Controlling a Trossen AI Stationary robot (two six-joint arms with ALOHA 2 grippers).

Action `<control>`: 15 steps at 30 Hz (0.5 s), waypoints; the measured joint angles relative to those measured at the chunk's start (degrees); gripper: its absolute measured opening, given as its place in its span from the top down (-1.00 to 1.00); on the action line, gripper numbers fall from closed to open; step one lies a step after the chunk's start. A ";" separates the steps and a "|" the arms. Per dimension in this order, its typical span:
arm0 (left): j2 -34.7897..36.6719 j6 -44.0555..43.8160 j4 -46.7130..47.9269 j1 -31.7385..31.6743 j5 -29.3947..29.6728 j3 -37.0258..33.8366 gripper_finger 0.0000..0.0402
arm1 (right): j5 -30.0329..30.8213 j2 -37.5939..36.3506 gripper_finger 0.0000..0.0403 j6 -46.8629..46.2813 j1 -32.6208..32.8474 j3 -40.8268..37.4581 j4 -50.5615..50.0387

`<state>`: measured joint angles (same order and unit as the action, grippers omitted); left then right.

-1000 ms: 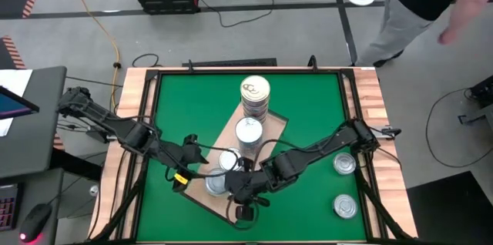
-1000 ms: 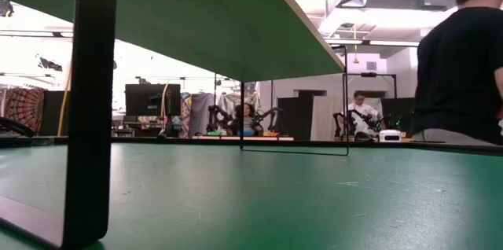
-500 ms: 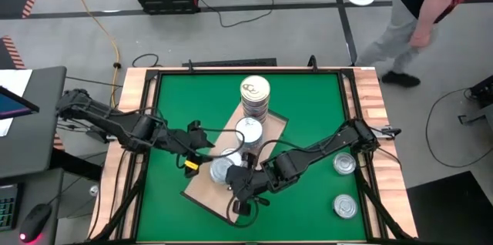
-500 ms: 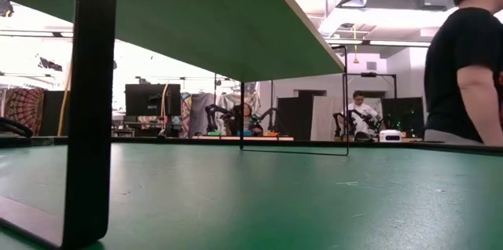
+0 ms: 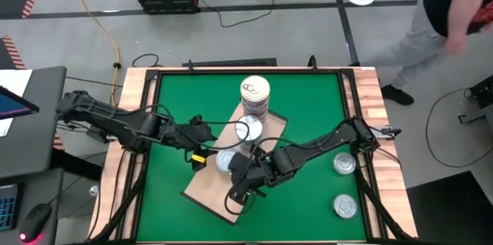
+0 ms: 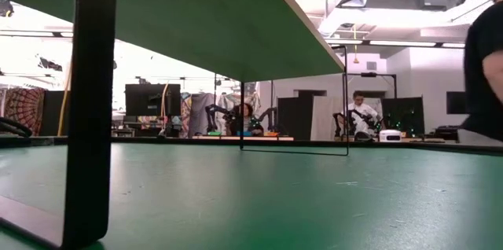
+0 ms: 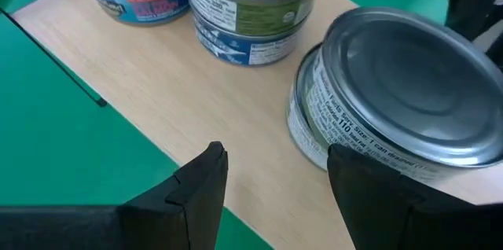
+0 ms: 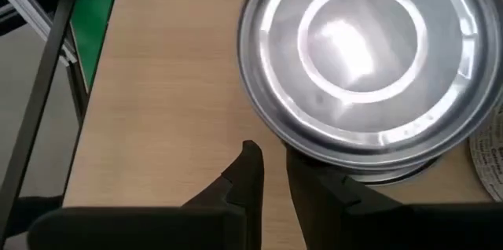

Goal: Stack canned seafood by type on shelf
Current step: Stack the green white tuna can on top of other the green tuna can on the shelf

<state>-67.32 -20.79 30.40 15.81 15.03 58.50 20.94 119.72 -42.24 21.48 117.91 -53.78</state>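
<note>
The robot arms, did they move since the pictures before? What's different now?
Both grippers moved by the silver tin on the shelf. The left gripper moved toward the tall stack, open. The right gripper shifted and narrowed its fingers; it most likely holds the tin. The tall stack and the two tins on the green table stayed put.

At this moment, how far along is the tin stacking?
Done: a tall stack and a shorter stack stand on the shelf. In hand: the right gripper most likely holds a silver tin; the left gripper is open beside it. Left: two tins remain on the green table.
</note>
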 joint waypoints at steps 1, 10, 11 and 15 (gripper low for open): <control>-0.11 0.17 0.05 -0.15 -0.14 0.00 -0.05 | -0.24 0.00 0.50 0.00 0.02 0.00 0.03; -0.18 0.13 1.96 -0.13 0.70 0.04 -0.05 | -0.82 0.00 0.50 -0.01 0.09 -0.02 0.01; -0.17 0.12 1.94 -0.11 0.84 0.04 -0.05 | -0.87 0.00 0.50 -0.10 0.22 -0.02 -0.02; -0.16 -0.33 1.84 -0.09 1.09 0.04 -0.05 | -0.87 0.02 0.50 0.04 1.04 -0.07 -0.86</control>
<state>-67.48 -21.11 32.24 15.73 16.12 58.54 20.08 119.74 -42.19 22.52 117.84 -54.63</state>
